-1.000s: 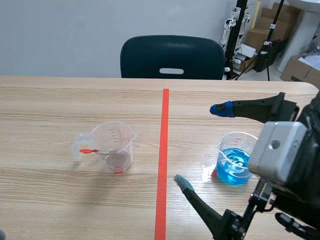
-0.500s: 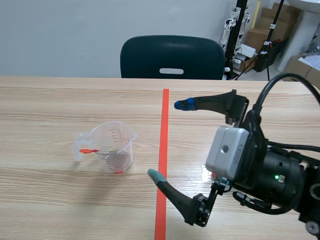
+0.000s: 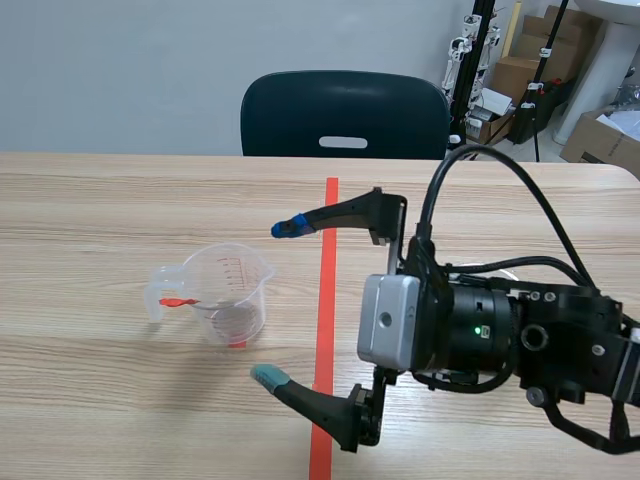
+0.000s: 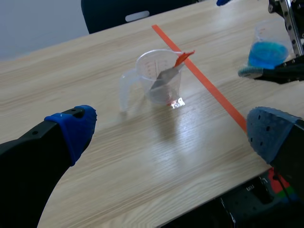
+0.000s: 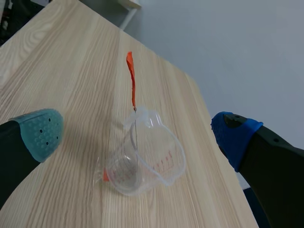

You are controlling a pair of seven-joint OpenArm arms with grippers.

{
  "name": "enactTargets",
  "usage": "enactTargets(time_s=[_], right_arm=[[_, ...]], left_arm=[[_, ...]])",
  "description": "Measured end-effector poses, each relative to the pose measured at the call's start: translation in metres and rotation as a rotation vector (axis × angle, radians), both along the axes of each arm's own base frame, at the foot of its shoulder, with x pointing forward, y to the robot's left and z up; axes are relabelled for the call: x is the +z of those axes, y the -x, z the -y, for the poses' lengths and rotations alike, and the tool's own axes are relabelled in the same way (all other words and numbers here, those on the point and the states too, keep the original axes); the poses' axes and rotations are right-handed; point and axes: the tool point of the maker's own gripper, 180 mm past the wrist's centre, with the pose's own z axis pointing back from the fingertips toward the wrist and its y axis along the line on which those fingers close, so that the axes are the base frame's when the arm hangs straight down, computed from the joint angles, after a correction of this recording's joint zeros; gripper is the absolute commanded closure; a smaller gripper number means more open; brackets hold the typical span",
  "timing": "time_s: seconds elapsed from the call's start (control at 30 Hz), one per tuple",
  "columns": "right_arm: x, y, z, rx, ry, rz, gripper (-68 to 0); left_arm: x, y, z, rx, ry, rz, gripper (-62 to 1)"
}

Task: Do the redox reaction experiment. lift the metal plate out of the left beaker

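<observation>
Not lifted yet: the thin grey metal plate with an orange-red tab (image 4: pixel 164 78) leans inside the clear plastic beaker (image 3: pixel 235 295) on the table's (image 3: pixel 100 200) left half. The right hand (image 3: pixel 277 302), released and empty, is just beside the beaker; gripping and raising remain.

The right arm (image 3: pixel 520 345) is showing a black rounded body with a light grey box (image 3: pixel 388 322) in front; a green light (image 3: pixel 478 331) is glowing and black cables (image 3: pixel 478 148) are arching over it. The right gripper (image 3: pixel 278 302) is wearing one blue pad (image 3: pixel 288 228) and one teal dotted one; the left gripper (image 4: pixel 171 133) is wearing blue and grey-blue dotted pads (image 4: pixel 73 128).
</observation>
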Motion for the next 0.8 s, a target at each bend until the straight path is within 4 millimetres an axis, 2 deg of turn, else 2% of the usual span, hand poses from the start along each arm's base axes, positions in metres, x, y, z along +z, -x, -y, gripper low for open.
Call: enactTargets(time_s=[0.27,0.37,0.6,0.8], right_arm=[[-0.003,-0.016,-0.023,0.008,-0.018,0.033,-67.9],[-0.001,-0.016,-0.030,0.024,-0.031,0.031,-67.9],[0.007,-0.005,-0.048,0.093,-0.059,0.038,-67.9],[0.006,-0.014,-0.059,0.087,-0.062,0.037,-67.9]], left_arm=[[-0.014,0.012,-0.016,-0.024,0.001,-0.023,-62.3],[-0.016,0.016,-0.022,-0.020,0.006,-0.020,-62.3],[-0.007,0.018,-0.027,-0.048,0.038,0.041,-62.3],[0.001,0.019,-0.024,-0.111,0.042,0.097,-62.3]])
